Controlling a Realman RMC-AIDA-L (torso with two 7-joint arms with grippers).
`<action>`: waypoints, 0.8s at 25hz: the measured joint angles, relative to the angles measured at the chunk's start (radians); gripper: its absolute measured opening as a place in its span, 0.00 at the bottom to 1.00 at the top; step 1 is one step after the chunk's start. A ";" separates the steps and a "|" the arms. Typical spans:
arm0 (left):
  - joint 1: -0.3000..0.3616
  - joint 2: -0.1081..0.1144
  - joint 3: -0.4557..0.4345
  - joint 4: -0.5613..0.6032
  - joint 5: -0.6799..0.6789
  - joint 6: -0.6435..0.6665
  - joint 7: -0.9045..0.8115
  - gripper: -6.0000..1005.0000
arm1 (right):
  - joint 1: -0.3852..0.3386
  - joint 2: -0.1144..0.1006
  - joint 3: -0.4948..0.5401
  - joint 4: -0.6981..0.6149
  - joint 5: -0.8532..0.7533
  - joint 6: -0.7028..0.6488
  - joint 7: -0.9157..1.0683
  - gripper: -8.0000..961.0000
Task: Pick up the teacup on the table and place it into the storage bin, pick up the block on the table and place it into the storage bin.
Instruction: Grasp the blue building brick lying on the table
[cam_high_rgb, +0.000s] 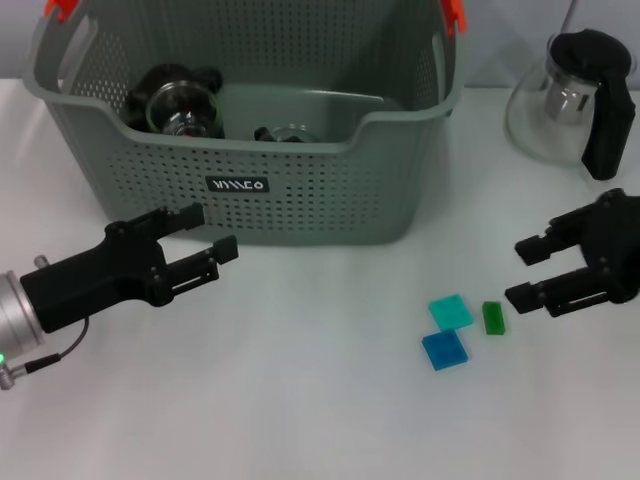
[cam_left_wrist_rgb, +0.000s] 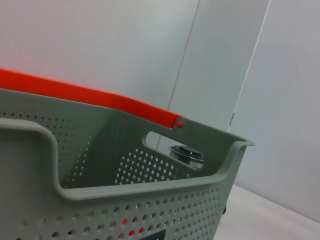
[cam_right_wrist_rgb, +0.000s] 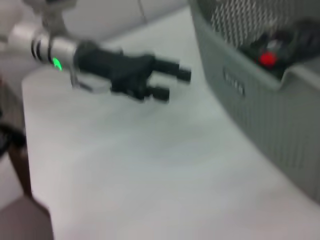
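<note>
The left claw (cam_high_rgb: 207, 238) lies nearest, low over the white bench (cam_high_rgb: 300, 400) on the robot's left, its two black fingers spread apart and empty, pointing toward the front wall of the storage bin (cam_high_rgb: 300, 190). The tips sit just beside the bin's small black label (cam_high_rgb: 237, 185), near the wall; whether they touch it cannot be told. The right wrist view shows this same claw (cam_right_wrist_rgb: 172, 82) from the far side, fingers parted, hovering above the bare bench (cam_right_wrist_rgb: 150, 175) beside the bin (cam_right_wrist_rgb: 270, 95).

The right claw (cam_high_rgb: 523, 272) hangs on the robot's right, also released and holding nothing, its fingertips well above the bench, not down beside a small green block (cam_high_rgb: 493, 317). Two more blocks lie close by on the bench: a teal block (cam_high_rgb: 451, 312) and a blue block (cam_high_rgb: 444, 350), the pair touching or nearly so, the green one a little apart from them.

Inside the storage bin rest a glass teacup (cam_high_rgb: 183, 108) with dark fittings toward the robot's left and another glass piece (cam_high_rgb: 288, 133) near the middle. Orange handle clips (cam_high_rgb: 455, 14) mark the bin's top corners; the left wrist view looks along the bin's rim (cam_left_wrist_rgb: 150, 182) and one orange clip (cam_left_wrist_rgb: 100, 97).

A glass teapot (cam_high_rgb: 570, 100) with a black lid and handle stands on the bench behind the right claw, well apart from the bin.
</note>
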 joint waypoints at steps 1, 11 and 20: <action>0.001 0.000 -0.001 0.000 0.000 -0.001 0.000 0.72 | 0.028 0.005 -0.018 0.006 -0.042 0.000 0.008 0.65; 0.000 -0.001 0.000 0.000 0.000 -0.015 0.004 0.72 | 0.146 0.027 -0.316 0.157 -0.183 0.149 0.038 0.65; -0.006 -0.003 0.000 -0.004 0.000 -0.037 0.003 0.72 | 0.188 0.027 -0.502 0.264 -0.203 0.300 0.077 0.66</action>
